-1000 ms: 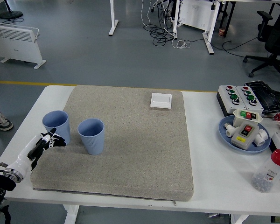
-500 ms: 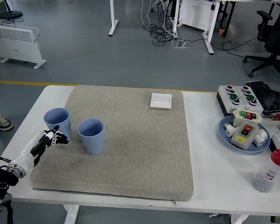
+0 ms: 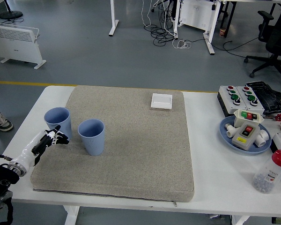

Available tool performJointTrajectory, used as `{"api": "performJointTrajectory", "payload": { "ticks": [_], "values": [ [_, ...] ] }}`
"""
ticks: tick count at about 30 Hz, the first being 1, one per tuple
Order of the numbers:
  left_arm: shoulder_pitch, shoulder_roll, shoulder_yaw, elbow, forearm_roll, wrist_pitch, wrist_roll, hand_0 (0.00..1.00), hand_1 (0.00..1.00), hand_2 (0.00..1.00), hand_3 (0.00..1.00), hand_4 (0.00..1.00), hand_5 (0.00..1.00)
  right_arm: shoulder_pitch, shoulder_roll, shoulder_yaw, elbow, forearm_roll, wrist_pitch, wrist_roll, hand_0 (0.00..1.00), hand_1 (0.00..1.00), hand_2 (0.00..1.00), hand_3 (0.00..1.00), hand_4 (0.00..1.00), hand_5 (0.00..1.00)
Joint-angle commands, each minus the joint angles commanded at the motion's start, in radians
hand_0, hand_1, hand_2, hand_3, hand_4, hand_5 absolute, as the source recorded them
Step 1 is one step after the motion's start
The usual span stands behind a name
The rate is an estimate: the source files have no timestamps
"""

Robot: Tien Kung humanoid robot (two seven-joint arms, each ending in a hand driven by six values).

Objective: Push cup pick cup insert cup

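Note:
Two blue ribbed cups stand upright on the grey mat. The left cup is at the mat's left edge. The right cup stands a short gap to its right, apart from it. My left hand reaches in from the lower left, its fingers extended and touching the lower front of the left cup, holding nothing. The right arm is out of view.
A small white box lies at the mat's far edge. At the right are a button box, a blue plate with switch parts, and a red-capped bottle near the front edge.
My left hand has moved slightly up and to the right while staying at the left cup's base. The left cup has shifted slightly up and to the right.

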Motion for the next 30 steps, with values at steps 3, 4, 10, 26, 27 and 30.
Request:
{"api": "performJointTrajectory", "payload": {
  "ticks": [3, 4, 10, 26, 27, 30],
  "values": [
    [-0.008, 0.002, 0.009, 0.009, -0.002, 0.001, -0.002, 0.780, 0.562, 0.474, 0.440, 0.593, 0.998, -0.002, 0.001, -0.001, 0.000, -0.001, 0.000, -0.001, 0.745, 0.695, 0.682, 0.580, 0.181, 0.544],
    [-0.011, 0.002, 0.011, 0.012, -0.003, 0.001, -0.003, 0.780, 0.562, 0.474, 0.440, 0.593, 0.998, -0.003, 0.001, -0.001, 0.000, -0.002, 0.000, -0.002, 0.745, 0.695, 0.682, 0.580, 0.181, 0.544],
    [-0.023, 0.005, 0.023, 0.026, -0.004, 0.001, -0.006, 0.785, 0.566, 0.474, 0.440, 0.605, 0.998, -0.006, 0.002, -0.003, 0.000, -0.004, 0.001, -0.003, 0.745, 0.695, 0.682, 0.579, 0.181, 0.547],
    [-0.069, 0.003, 0.050, 0.060, -0.012, 0.002, -0.009, 0.799, 0.576, 0.476, 0.442, 0.608, 0.998, -0.005, 0.003, -0.009, 0.000, 0.001, 0.003, -0.004, 0.745, 0.694, 0.681, 0.579, 0.180, 0.549],
    [-0.072, 0.002, 0.052, 0.064, -0.014, 0.001, -0.009, 0.799, 0.576, 0.476, 0.442, 0.608, 0.998, -0.004, 0.003, -0.010, 0.000, 0.002, 0.003, -0.004, 0.745, 0.694, 0.681, 0.579, 0.180, 0.549],
    [-0.085, -0.001, 0.060, 0.081, -0.021, 0.000, -0.012, 0.799, 0.577, 0.477, 0.442, 0.608, 0.998, -0.003, 0.003, -0.011, 0.000, 0.003, 0.003, -0.004, 0.745, 0.694, 0.681, 0.579, 0.180, 0.550]
  ]
}}
